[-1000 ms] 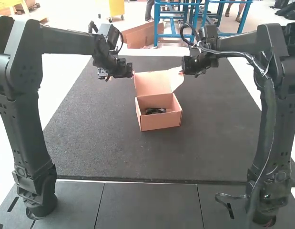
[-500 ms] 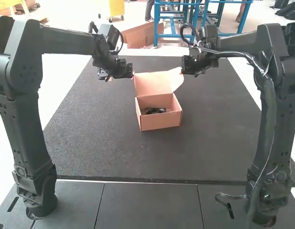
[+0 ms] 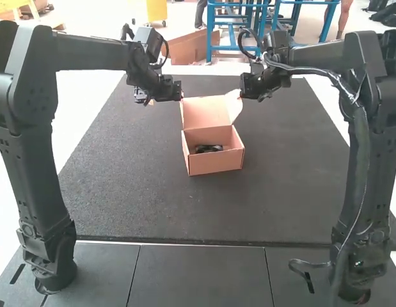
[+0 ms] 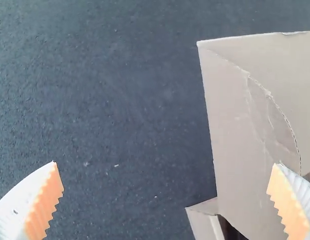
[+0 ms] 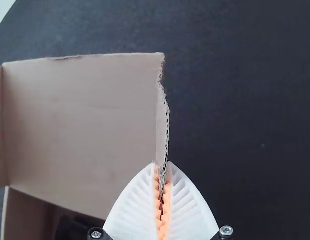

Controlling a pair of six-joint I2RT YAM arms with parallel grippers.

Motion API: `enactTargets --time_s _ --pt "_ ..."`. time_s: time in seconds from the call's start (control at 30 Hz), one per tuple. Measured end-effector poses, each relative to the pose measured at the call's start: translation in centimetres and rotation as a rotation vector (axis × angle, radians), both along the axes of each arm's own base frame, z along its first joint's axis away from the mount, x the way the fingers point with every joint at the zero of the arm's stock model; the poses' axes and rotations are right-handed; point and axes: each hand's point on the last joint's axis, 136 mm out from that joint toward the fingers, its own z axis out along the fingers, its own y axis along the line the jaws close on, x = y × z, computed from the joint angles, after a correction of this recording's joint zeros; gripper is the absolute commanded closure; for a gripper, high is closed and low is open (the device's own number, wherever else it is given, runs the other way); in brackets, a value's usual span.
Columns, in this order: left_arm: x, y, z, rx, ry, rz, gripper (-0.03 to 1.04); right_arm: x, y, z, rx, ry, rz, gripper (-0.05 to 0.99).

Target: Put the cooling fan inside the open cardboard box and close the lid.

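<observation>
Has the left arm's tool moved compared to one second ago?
Yes. The left tool has shifted slightly up the high view and rightward, closer to the upright lid of the brown cardboard box, which stayed put.

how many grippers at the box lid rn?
2. The right gripper is shut on the lid's edge on the right arm's side. The left gripper is open around the opposite edge, not clamped.

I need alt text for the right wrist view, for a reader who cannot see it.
The right gripper, white ribbed fingers with orange pads, is shut on the side edge of the brown cardboard box's raised lid. A dark mat lies beneath.
</observation>
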Motion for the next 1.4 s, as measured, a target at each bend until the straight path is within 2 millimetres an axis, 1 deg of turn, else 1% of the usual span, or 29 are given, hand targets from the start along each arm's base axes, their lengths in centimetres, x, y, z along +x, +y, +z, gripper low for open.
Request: enactTargets --time_s 0.2,0.37,0.5,0.7,0.93,1.1,1.27,1.4 --pt "-0.5 -0.4 -0.3 -0.001 0.021 -0.014 0.04 -1.0 0.9 0.2 -0.001 0.018 0.016 0.95" --pt "-0.7 -0.4 -0.5 -0.003 0.033 -0.019 0.04 -2.3 0.6 0.2 -0.016 0.062 0.020 0.95" --pt "-0.9 -0.4 -0.7 0.000 0.044 -0.019 0.04 -2.8 0.4 0.6 -0.019 0.071 0.020 0.95" --pt "-1.3 -0.6 -0.9 0.005 0.059 -0.025 0.04 -4.2 -0.1 0.3 -0.025 0.085 0.021 0.95" --pt "-2.4 -2.5 -1.2 0.007 0.077 -0.072 0.04 -5.6 -0.5 -0.1 -0.030 0.102 0.023 0.95" --pt "-3.1 -3.4 -1.5 0.015 0.093 -0.094 0.04 -6.6 -0.7 -0.5 -0.032 0.117 0.030 0.95" --pt "-4.9 -3.5 -2.0 0.030 0.135 -0.111 0.04 -8.2 0.1 -1.3 -0.043 0.136 0.059 0.95" --pt "-5.6 -3.3 -2.0 0.036 0.149 -0.113 0.04 -9.6 0.7 -1.7 -0.050 0.148 0.081 0.95"
